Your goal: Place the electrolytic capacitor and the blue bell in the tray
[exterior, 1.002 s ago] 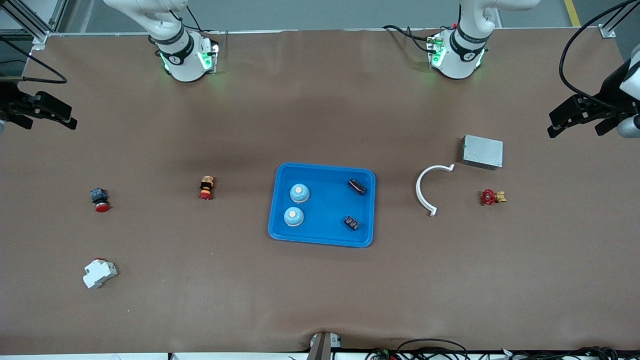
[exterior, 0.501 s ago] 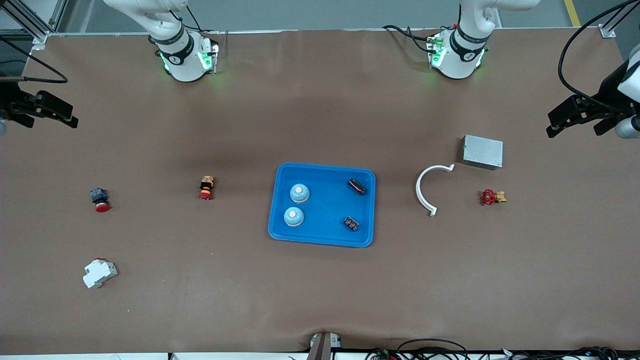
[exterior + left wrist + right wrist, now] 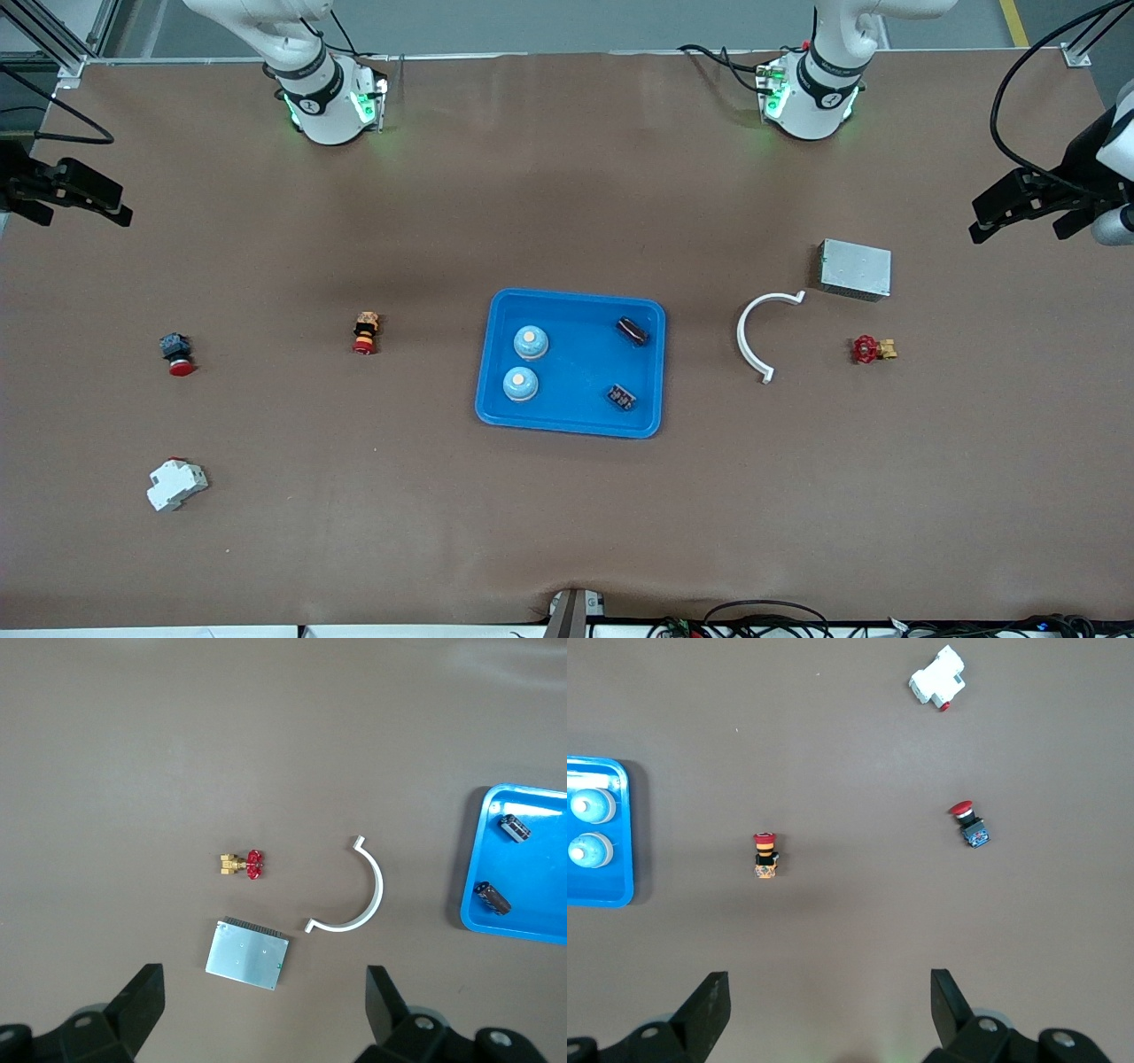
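The bright-blue tray (image 3: 571, 363) lies on the brown surface (image 3: 567, 514) and serves as the landmark. Inside it sit two blue bells (image 3: 531, 342) (image 3: 520, 384), one nearer the front camera than the other, both on the tray's side toward the right arm's end. Two electrolytic capacitors (image 3: 633, 330) (image 3: 622, 396) lie in the tray's side toward the left arm's end, the second nearer the front camera; in the left wrist view they show as dark cylinders (image 3: 514, 828) (image 3: 493, 897) within the tray's rim (image 3: 469, 895).

Toward the left arm's end from the tray lie a white curved clamp (image 3: 760, 334), a grey metal box (image 3: 855, 268) and a small red-handled brass valve (image 3: 873, 349), all apart from one another. Toward the right arm's end from the tray stand a red-and-orange push button (image 3: 365, 332), a red-capped emergency button (image 3: 175, 353) and a white circuit breaker (image 3: 176, 484), the breaker nearest the front camera.

The left pincer (image 3: 1014, 206) hangs over the surface's edge at the left arm's end, well apart from the tray, fingers spread wide and holding nothing (image 3: 261, 1005). The right pincer (image 3: 75, 193) hangs over the edge at the right arm's end, likewise spread wide and empty (image 3: 828, 1005)
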### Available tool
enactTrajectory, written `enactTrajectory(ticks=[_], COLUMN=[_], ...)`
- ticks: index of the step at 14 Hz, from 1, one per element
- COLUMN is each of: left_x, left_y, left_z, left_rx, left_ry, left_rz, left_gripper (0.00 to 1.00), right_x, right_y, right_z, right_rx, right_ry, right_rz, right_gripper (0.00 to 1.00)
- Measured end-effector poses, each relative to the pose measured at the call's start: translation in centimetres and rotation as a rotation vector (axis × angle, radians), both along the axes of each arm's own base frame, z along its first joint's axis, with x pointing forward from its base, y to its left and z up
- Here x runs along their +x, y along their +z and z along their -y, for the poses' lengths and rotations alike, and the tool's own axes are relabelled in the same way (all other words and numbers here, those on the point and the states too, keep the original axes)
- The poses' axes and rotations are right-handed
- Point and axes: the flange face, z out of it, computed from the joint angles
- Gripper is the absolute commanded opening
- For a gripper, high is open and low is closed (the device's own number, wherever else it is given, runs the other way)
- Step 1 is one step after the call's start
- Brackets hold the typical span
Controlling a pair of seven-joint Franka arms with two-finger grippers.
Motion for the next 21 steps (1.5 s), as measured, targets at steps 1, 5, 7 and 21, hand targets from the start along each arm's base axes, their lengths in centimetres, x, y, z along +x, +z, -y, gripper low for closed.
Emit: enactTrajectory(ticks=[1, 5, 7, 21], left_x=[0.0, -0.3, -0.3, -0.7], left_y=[0.0, -0.4, -0.4, -0.3], left_z=[0.0, 0.2, 0.5, 3.0], left_rx=[0.000, 0.002, 0.002, 0.002], left_ry=[0.000, -0.004, -0.009, -0.022], left_rz=[-0.003, -0.030, -0.032, -0.032], left_gripper=[1.00, 1.00, 1.00, 1.00], right_x=[0.0, 0.0, 0.0, 0.5], right_y=[0.1, 0.1, 0.1, 0.1], right_z=[0.1, 0.6, 0.6, 0.5], right_rx=[-0.001, -0.006, -0.006, -0.002], right_ry=[-0.002, -0.010, -0.010, -0.007], right_rz=[0.002, 0.002, 0.001, 0.000], right_gripper=[1.00, 1.00, 1.00, 1.00])
